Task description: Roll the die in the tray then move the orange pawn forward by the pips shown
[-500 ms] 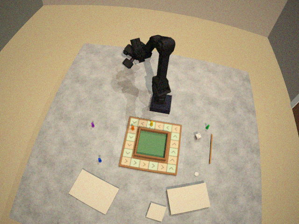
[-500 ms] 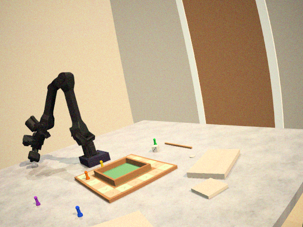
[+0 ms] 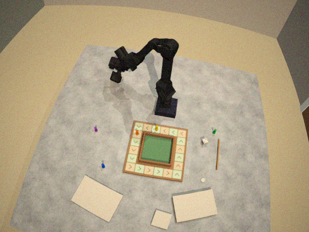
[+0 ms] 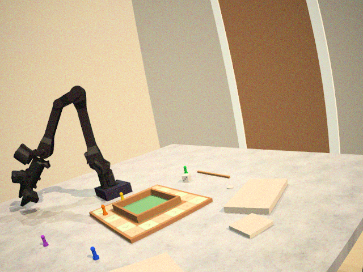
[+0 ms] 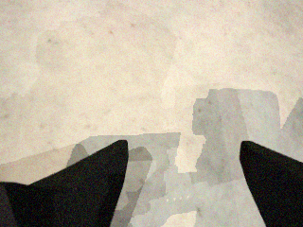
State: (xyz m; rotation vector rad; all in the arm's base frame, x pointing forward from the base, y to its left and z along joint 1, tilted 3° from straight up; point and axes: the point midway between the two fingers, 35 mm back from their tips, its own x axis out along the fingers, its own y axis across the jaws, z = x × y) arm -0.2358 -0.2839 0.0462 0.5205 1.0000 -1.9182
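You have five pawns: orange pawn [image 3: 136, 132], yellow, green, purple, blue; one die [image 3: 204, 140]; your gripper [image 4: 26, 200] hangs apart, holding nothing.

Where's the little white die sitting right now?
In the top view the die rests on the grey mat to the right of the game board, just below the green pawn and left of the wooden stick, far from the gripper.
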